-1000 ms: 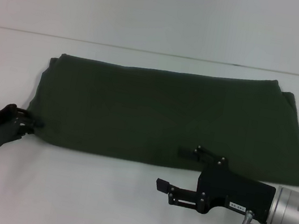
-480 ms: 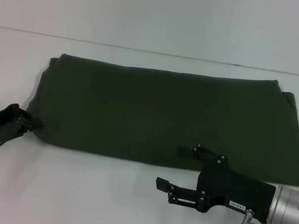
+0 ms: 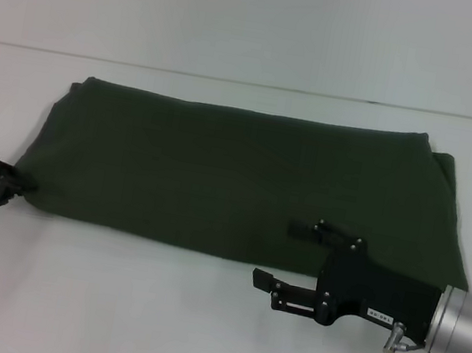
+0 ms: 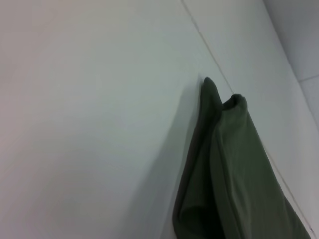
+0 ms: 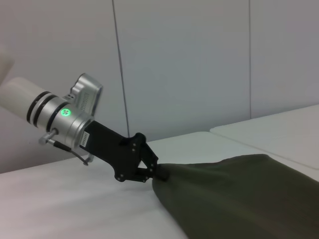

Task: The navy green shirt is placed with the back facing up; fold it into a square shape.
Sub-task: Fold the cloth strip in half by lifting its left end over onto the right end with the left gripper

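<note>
The navy green shirt (image 3: 235, 181) lies flat across the middle of the white table (image 3: 193, 323), folded into a wide band with its plain side up, its long edges running from 9 o'clock to 3 o'clock in the head view.

The left gripper (image 3: 19, 184) is at the shirt's near-left corner, at about 8 o'clock of the cloth, with its fingers pinched on that corner. The right wrist view shows the same grip from across the table: the left gripper (image 5: 158, 172) closed on the corner, the cloth drawn to a point there. In the left wrist view the shirt (image 4: 224, 169) shows as stacked folded layers on the table.

The right gripper (image 3: 282, 255) hovers at about 5 o'clock of the shirt, over its near edge, jaws spread wide and holding nothing.

No containers are in view.
</note>
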Robot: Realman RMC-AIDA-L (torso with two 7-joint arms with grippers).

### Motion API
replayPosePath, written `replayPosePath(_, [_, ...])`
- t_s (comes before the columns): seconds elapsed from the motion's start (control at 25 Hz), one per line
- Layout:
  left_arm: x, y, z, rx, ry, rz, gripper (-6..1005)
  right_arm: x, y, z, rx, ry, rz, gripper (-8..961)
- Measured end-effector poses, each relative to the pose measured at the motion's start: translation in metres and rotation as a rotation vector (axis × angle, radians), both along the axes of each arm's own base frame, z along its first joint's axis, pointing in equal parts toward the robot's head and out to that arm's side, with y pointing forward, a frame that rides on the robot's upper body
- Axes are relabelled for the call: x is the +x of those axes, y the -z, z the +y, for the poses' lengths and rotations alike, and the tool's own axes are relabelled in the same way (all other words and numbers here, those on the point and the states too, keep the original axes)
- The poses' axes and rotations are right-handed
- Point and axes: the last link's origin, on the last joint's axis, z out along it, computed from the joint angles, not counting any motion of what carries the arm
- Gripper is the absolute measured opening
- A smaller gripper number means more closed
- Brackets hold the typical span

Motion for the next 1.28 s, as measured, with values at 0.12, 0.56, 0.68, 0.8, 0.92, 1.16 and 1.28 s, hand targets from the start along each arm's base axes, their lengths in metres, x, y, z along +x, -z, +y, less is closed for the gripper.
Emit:
replayPosePath(0.12, [-0.002,-0.005,0.000,0.012,-0.004,0.007,34,0.000,0.000,0.001,0.003,0.000,0.002,922])
replayPosePath(0.56, [-0.034,-0.050,-0.019,0.126,-0.084,0.075,34,0.001,-0.003,0.000,0.014,0.017,0.022,921])
replayPosePath(0.68, [-0.043,-0.058,-0.028,0.156,-0.114,0.082,34,0.003,-0.002,-0.001,0.013,0.024,0.023,920])
replayPosePath(0.8, [-0.045,-0.061,-0.031,0.167,-0.121,0.078,33,0.005,-0.002,-0.003,0.014,0.033,0.024,920])
replayPosePath(0.92, [-0.040,-0.060,-0.030,0.163,-0.097,0.061,33,0.009,-0.005,-0.004,0.027,0.051,0.032,919])
replayPosePath(1.16, [-0.010,-0.059,-0.013,0.171,0.026,-0.042,33,0.025,-0.016,-0.009,0.088,0.131,0.065,919])
replayPosePath(1.28, [0.015,-0.053,0.000,0.174,0.121,-0.125,33,0.038,-0.023,-0.014,0.123,0.182,0.077,918])
